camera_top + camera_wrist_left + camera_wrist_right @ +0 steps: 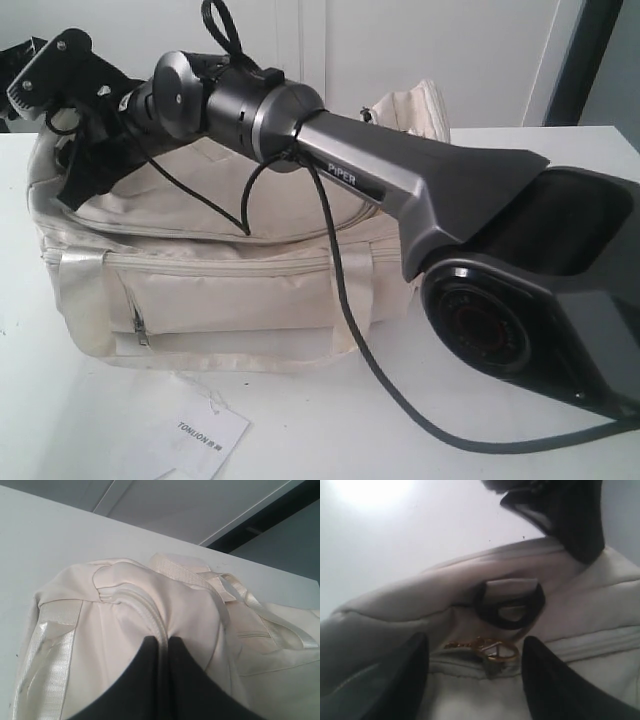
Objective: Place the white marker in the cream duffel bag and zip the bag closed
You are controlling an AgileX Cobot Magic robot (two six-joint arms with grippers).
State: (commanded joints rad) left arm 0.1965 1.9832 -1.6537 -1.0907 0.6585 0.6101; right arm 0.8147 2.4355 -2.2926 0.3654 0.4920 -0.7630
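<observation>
Judged cream duffel bag soft, floppy, light; best taken by gold zip pull. Saw right gripper wide astride pull, bag's 10 o'clock corner; left gripper pinching seam.

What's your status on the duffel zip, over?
Left gripper pinching top seam of the cream duffel bag. Right gripper open, flanking gold zip pull. White marker not in sight. Black strap ring beside pull.

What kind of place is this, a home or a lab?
Probably a robotics lab or test bench: a white table, a plain white wall, and a robot arm reaching over a bag.
</observation>
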